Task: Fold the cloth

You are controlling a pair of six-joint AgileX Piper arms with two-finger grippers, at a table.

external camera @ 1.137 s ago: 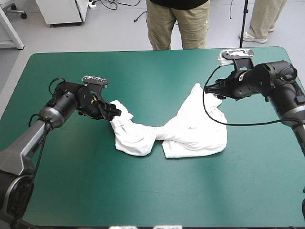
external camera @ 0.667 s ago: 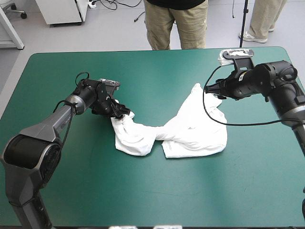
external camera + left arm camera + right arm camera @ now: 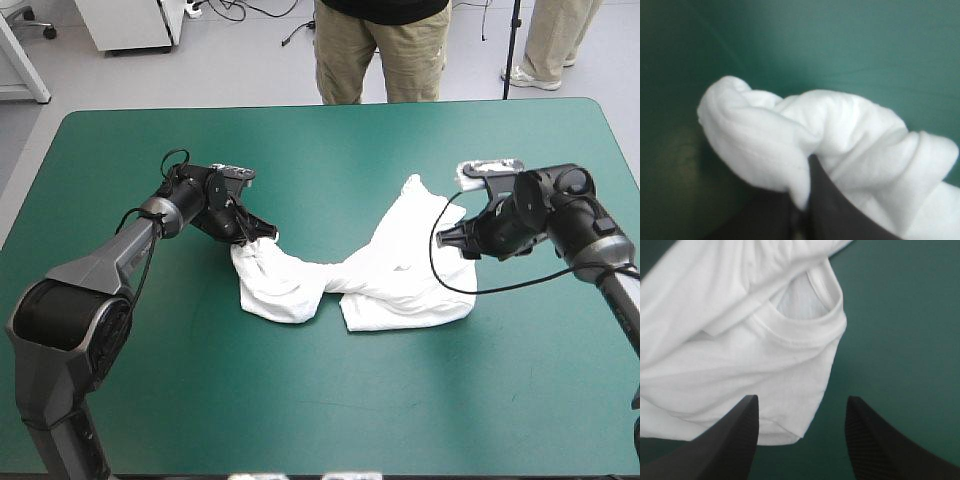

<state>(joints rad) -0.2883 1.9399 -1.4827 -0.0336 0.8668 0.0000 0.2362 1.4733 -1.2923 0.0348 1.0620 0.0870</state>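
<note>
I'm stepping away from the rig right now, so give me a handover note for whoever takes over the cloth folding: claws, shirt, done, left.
The left claw is shut on the left end of the white short-sleeved fabric T-shirt.
The right claw is open, above the shirt's right edge, gripping nothing.
The shirt lies crumpled and twisted mid-table on the teal-green table cover.
Done: one grasp. Left: right grasp, spreading flat, every fold.
</note>
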